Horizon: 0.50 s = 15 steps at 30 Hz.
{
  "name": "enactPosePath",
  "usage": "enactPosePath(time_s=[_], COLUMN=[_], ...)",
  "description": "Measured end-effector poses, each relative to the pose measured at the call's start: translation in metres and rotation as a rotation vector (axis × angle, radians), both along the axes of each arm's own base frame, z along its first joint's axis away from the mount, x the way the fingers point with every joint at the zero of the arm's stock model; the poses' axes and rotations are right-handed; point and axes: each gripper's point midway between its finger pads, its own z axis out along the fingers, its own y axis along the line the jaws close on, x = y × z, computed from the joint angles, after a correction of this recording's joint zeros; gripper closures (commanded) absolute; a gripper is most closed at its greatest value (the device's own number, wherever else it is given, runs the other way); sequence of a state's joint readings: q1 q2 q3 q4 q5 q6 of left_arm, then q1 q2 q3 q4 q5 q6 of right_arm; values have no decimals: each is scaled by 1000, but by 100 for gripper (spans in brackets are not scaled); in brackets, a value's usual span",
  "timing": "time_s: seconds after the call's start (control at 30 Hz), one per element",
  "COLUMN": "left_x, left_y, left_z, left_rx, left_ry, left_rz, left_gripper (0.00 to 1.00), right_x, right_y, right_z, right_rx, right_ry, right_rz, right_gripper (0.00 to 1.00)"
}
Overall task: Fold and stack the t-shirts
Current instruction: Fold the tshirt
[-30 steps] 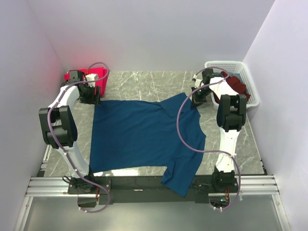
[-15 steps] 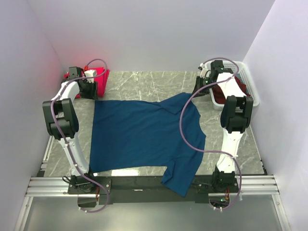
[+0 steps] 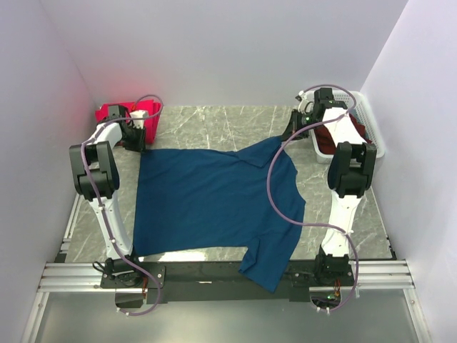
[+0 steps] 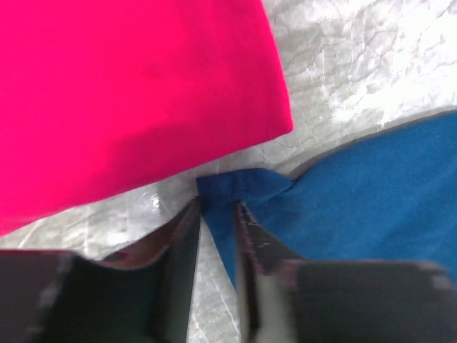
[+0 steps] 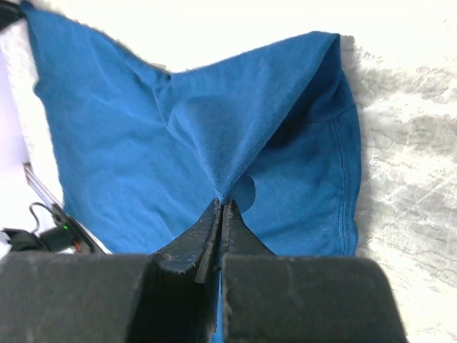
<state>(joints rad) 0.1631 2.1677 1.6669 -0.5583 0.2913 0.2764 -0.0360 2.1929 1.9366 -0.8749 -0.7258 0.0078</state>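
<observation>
The left arm has swung its elbow toward the back of the table since a second ago, and the left gripper (image 4: 218, 211) has narrowed over the cloth it reaches for. Seen from above, a blue shirt (image 3: 207, 200) lies spread flat across the middle of the grey marble table (image 3: 214, 123), with one sleeve hanging over the near edge between the two arm bases. At the shirt's far left corner, the left gripper points down, its two dark fingers a little apart and astride the tip of that corner. Blue cloth sits between them, with some bare table showing in the gap, so they are not pinched on it. Just beyond this corner, at the back left, lies a folded red shirt (image 4: 128, 93), close to the blue one. At the shirt's far right corner, the right gripper (image 5: 221, 204) is clamped tight on the blue shirt, its fingertips meeting on a small peak of cloth drawn up off the table, while the rest lies flat. A white basket (image 3: 357, 96) stands at the back right, beside the right arm, with a maroon shirt (image 3: 355, 129) inside it.
</observation>
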Motion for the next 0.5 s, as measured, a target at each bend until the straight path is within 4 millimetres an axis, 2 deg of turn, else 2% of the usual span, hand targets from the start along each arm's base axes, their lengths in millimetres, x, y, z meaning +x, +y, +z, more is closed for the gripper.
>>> enactPosePath(time_s=[0.03,0.1,0.13,0.23,0.5], left_x=[0,-1,0,0,0], left_y=[-1,-3,-4,-10,-22], left_z=[-2,-4,-4,-4,-2], left_rx=[1,5,6,1,-31], left_ry=[4,7,6,2,-1], left_rz=[-4,-17,-23,-39,-65], left_gripper=[78,84,91,99,99], right_x=[1,4,6,11,40], right_y=[0,-2,-3,-9,-17], right_z=[1,5,8,16,53], right_rx=[8,20,25,35,42], right_ry=[-1,-7,-14,-34,-157], right_rz=[-7,-22,-30,-56,-95], right_gripper=[100,100,100,100,100])
